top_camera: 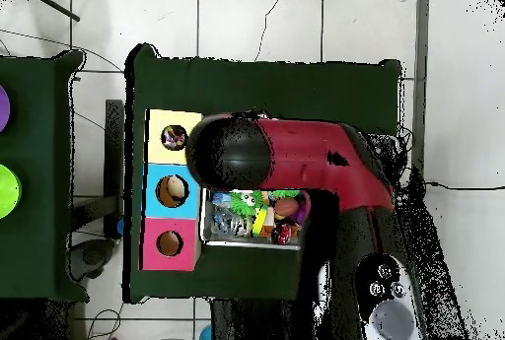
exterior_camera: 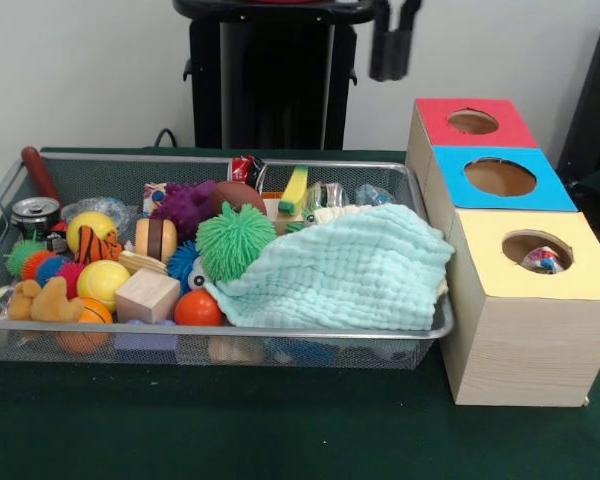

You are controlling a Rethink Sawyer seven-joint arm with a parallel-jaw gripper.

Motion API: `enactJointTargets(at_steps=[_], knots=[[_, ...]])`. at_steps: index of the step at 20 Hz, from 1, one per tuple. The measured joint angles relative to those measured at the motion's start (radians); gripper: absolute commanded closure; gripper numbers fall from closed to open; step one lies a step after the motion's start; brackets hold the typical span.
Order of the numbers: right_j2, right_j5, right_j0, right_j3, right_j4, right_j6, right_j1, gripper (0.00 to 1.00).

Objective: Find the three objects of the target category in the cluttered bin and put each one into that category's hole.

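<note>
The silver mesh bin is full of clutter. In the overhead view my arm covers most of the bin. The yellow-topped box's hole holds a multicoloured crinkly wrapper, which also shows in the overhead view. A clear crinkly wrapper lies at the bin's back right. Another clear one lies at the back left behind a yellow ball. My gripper hangs high above the bin's far right corner, closed and empty. In the overhead view it is hidden under the arm.
A mint quilted cloth covers the bin's right half. Green and purple spiky balls, a wood block, an orange ball and a can fill the left. Blue-topped and red-topped boxes stand behind the yellow one.
</note>
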Motion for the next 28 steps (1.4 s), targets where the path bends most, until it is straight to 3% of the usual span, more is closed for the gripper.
enactJointTargets(at_steps=[11,19,28], knots=[[0.094,0.000,-0.210,0.002,-0.086,-0.051,0.012,1.00],[0.109,0.047,-0.235,0.002,-0.197,-0.068,0.061,1.00],[0.150,0.058,-0.254,0.002,-0.259,-0.068,0.128,1.00]])
